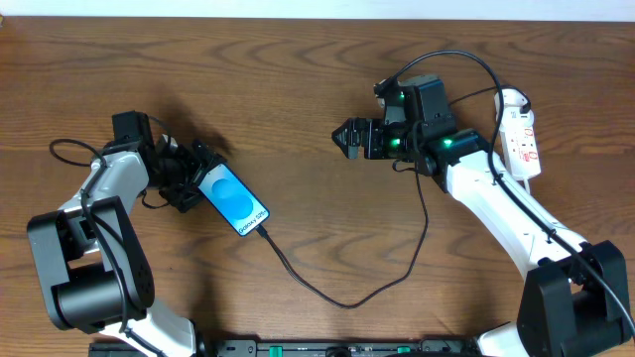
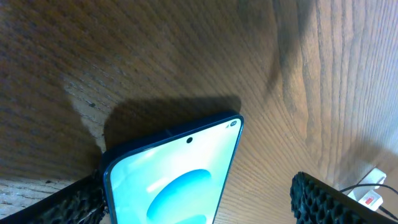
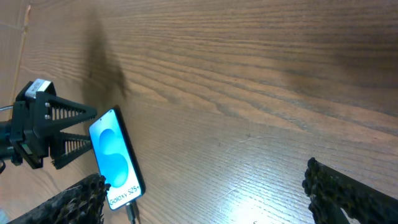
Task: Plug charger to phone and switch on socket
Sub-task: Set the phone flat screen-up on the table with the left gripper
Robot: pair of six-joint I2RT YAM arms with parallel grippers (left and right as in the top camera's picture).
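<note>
The phone [image 1: 234,200] lies face up on the wooden table, its blue-and-white screen lit. My left gripper [image 1: 201,178] is open around the phone's top end. In the left wrist view one finger [image 2: 74,202] rests against the phone's [image 2: 180,180] left edge, and the other finger [image 2: 320,199] stands well apart. The charger cable [image 1: 337,300] loops across the table, and its connector [image 3: 131,213] sits in the phone's [image 3: 115,158] bottom end. My right gripper [image 1: 342,138] hangs open and empty right of the phone. The white socket [image 1: 522,139] lies at the far right.
The charger cable runs up under and behind my right arm [image 1: 496,198] toward the socket. My left gripper's frame [image 3: 43,134] shows in the right wrist view beside the phone. A corner of the socket [image 2: 372,196] shows in the left wrist view.
</note>
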